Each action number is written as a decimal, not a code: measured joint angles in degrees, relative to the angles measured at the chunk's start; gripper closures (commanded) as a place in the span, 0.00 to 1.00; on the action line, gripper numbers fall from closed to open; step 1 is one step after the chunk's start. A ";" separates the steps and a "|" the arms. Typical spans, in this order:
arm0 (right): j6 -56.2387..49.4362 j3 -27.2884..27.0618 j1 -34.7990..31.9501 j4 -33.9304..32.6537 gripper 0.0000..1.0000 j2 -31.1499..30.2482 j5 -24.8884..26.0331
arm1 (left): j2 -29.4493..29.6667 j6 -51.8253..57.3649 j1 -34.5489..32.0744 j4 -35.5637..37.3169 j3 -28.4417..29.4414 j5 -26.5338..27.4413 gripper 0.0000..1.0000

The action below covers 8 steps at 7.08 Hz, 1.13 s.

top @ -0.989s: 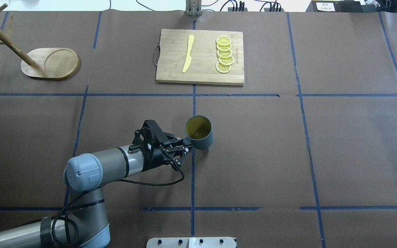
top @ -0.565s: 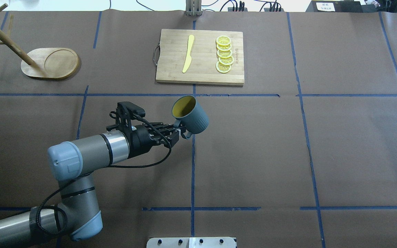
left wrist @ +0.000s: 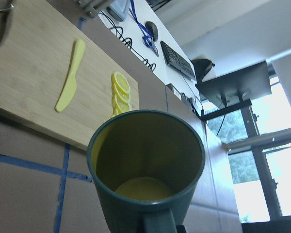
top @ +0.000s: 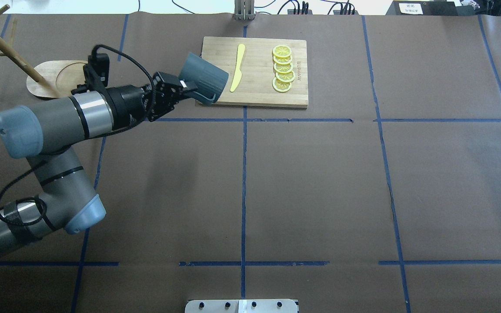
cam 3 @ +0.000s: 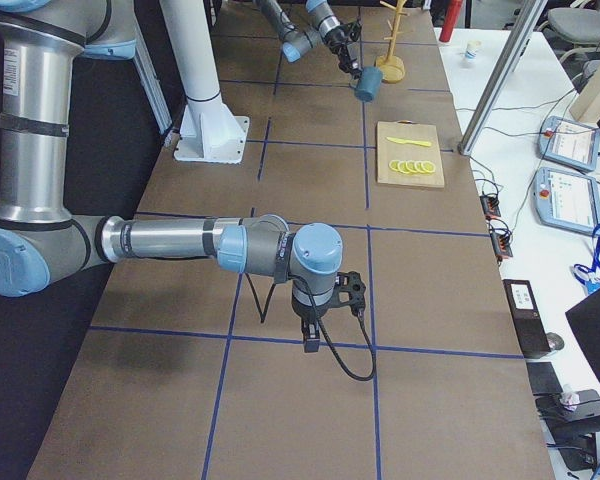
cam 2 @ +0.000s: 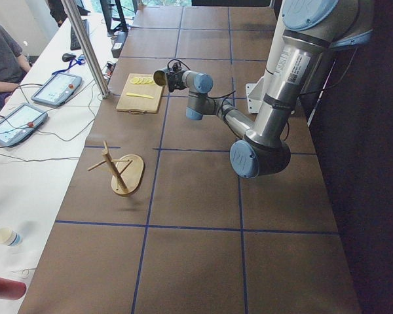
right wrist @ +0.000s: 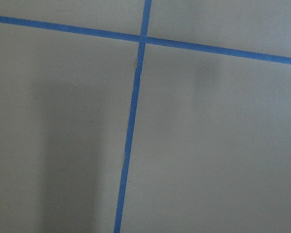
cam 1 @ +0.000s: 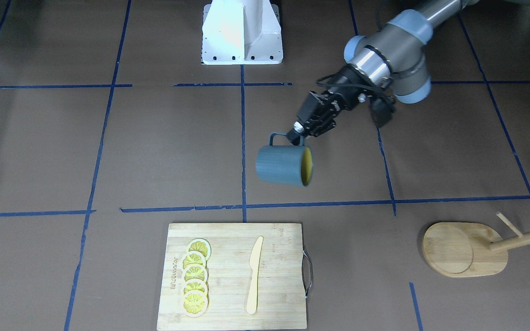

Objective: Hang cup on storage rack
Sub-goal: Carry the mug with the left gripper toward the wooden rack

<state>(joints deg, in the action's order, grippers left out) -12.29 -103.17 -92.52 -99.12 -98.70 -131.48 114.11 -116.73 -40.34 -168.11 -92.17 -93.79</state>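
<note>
Board (cam 1: pixel 279 276): bamboo, flat on the desk (cam 1: pixel 108 151), metal handle at one short end.
Knife (cam 1: pixel 254 275): yellow, lying on the board.
Lemons (cam 1: pixel 195 285): five overlapping slices in a row, apart from the knife.
Tape (cam 1: pixel 243 138): blue grid.

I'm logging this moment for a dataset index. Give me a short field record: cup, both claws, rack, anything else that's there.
cup: in the air, tipped on its side, held by its handle
left claw: shut on the cup handle
right claw: far from the cup; open or shut cannot be told
storage rack: upright, apart from the cup, nothing hung on it
cutting board: carries lemon slices and a yellow knife
</note>
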 measured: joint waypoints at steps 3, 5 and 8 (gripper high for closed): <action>-0.01 -0.01 -0.03 0.06 0.00 0.02 0.00 | -0.16 -32.82 -11.79 -1.25 1.70 -0.67 1.00; -0.01 -0.03 0.00 0.29 0.00 0.06 0.00 | -1.86 -47.24 -17.70 -10.40 8.47 -0.74 1.00; -0.01 0.22 -0.03 1.70 0.00 -0.05 0.02 | -2.71 -56.31 -22.86 -24.16 20.41 -0.90 1.00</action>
<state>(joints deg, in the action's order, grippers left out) -12.30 -102.96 -92.55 -97.42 -98.75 -131.46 111.40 -173.03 -63.20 -192.27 -71.76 -94.69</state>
